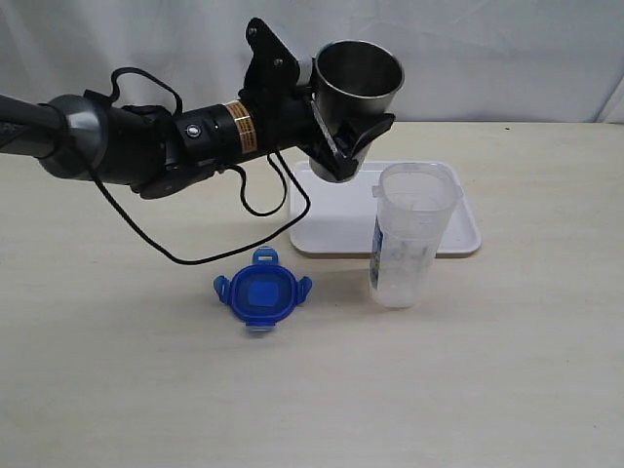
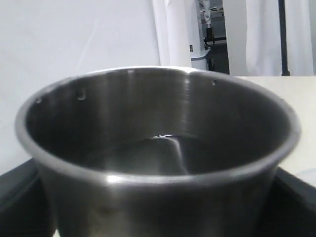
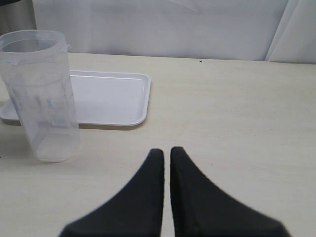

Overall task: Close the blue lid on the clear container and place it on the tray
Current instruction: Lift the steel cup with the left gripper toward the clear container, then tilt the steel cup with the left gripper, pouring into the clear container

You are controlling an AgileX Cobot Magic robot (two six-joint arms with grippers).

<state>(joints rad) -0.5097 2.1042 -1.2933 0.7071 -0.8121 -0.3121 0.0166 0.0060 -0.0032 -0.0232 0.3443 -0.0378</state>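
Observation:
The blue lid lies flat on the table, near its middle, with its flaps spread out. To its right the clear container stands upright and open, just in front of the white tray. My left gripper is shut on a grey steel tumbler, held in the air over the tray's far left corner. The tumbler fills the left wrist view. My right gripper is shut and empty, well above the bare table to the right of the container.
A black cable hangs from the left arm and loops down to the table behind the lid. White curtains close off the back of the table. Bare tabletop lies to the right of the tray.

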